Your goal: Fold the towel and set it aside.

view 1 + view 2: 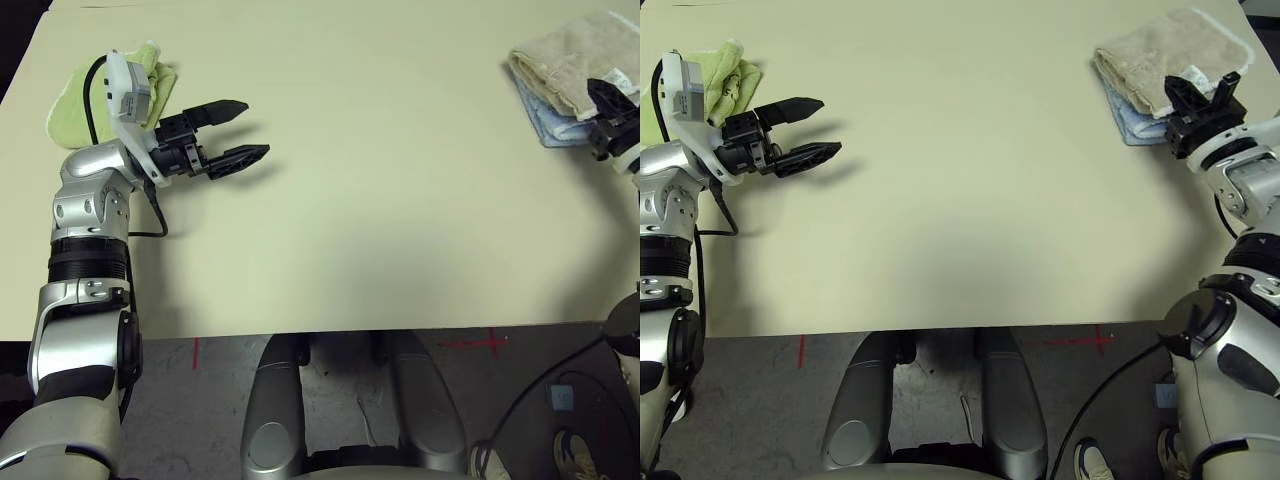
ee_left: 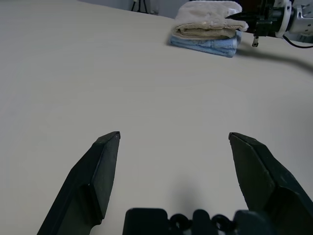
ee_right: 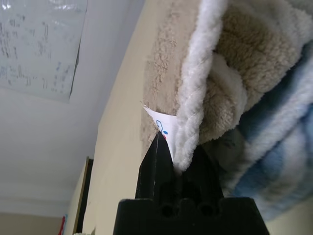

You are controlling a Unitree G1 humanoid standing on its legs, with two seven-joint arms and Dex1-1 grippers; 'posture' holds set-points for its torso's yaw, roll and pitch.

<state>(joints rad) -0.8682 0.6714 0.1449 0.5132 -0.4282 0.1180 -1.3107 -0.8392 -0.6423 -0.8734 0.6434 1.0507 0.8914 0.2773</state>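
The towel (image 1: pixel 1160 55), beige terry with white stitched edging, lies folded at the far right of the table on top of a light blue towel (image 1: pixel 1127 125). My right gripper (image 1: pixel 1203 95) is at the near edge of the towel. In the right wrist view its fingers (image 3: pixel 156 161) are shut on the white edging of the towel (image 3: pixel 234 58), beside a small white tag. My left gripper (image 1: pixel 255 128) hangs open over bare table at the left, with nothing between its fingers (image 2: pixel 105 166).
A lime-green towel (image 1: pixel 70 95) lies crumpled at the far left behind my left wrist. The cream table (image 1: pixel 380 220) stretches between both arms. Its front edge runs just ahead of my body, and a black cable trails by my left forearm.
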